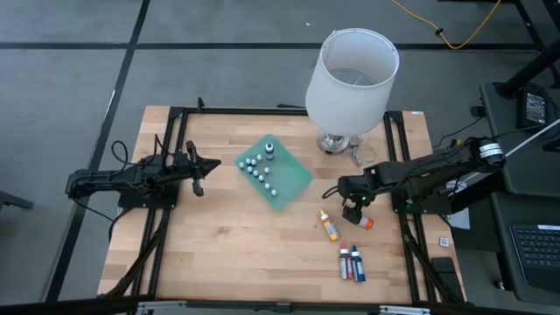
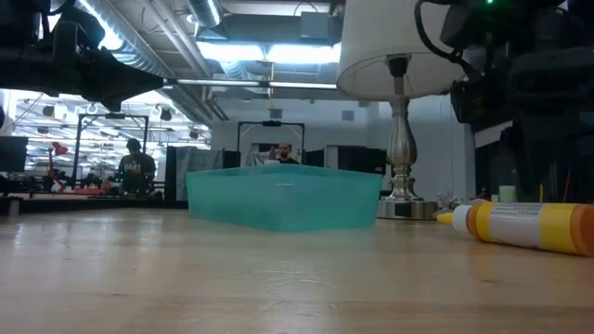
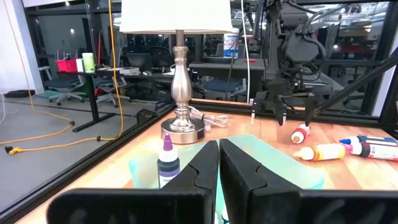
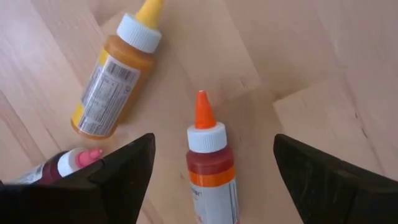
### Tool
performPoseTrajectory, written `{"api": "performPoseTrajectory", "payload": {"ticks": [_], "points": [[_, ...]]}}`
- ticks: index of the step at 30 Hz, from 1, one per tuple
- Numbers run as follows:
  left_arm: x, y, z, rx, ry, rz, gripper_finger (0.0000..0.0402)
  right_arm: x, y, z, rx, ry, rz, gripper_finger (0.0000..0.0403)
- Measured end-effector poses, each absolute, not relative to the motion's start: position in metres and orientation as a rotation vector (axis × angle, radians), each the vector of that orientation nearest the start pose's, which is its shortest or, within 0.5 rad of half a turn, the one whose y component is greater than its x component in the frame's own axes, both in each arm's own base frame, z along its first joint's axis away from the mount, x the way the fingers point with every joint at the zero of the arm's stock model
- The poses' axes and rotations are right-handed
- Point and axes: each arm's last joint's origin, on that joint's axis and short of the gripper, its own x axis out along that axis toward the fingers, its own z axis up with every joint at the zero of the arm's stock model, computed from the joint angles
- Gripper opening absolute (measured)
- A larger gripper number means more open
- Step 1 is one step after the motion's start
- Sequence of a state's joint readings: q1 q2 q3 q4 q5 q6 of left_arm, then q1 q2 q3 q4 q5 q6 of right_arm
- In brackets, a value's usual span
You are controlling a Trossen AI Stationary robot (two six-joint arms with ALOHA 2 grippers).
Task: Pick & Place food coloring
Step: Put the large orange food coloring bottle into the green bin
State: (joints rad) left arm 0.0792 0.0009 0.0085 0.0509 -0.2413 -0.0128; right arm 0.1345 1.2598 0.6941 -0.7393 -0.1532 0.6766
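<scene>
The food coloring bottles lie on their sides near the table's right side: a red bottle with an orange tip [image 4: 209, 163] [image 1: 364, 223], an orange-yellow one [image 4: 112, 84] [image 1: 330, 227] [image 2: 529, 225], and a red and a blue one [image 1: 352, 262] nearer the front edge. A purple bottle [image 3: 166, 163] [image 1: 269, 150] stands on the green mat [image 1: 293, 179] among several tiny white-capped bottles [image 1: 258, 171]. My right gripper [image 4: 211, 168] [image 1: 353, 213] is open and points down just above the red bottle, one finger on either side, touching nothing. My left gripper [image 3: 219, 165] [image 1: 199, 171] is shut and waits left of the mat.
A white-shaded lamp [image 1: 350, 79] stands on its metal base [image 2: 401, 199] at the far edge, right of the mat, with a cord beside it. In the low view the green mat [image 2: 283, 197] shows raised walls. Bare wood [image 1: 236, 245] lies toward the near edge.
</scene>
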Motion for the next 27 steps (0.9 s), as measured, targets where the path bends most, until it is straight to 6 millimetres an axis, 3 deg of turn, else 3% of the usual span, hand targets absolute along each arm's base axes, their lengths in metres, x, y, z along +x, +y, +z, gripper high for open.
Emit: {"api": "performPoseTrajectory", "payload": {"ticks": [27], "points": [[0.095, 0.015, 0.171, -0.017, -0.061, 0.32, 0.0012, 0.217, 0.045, 0.145, 0.428, 1.469, -0.133, 0.0326]]}}
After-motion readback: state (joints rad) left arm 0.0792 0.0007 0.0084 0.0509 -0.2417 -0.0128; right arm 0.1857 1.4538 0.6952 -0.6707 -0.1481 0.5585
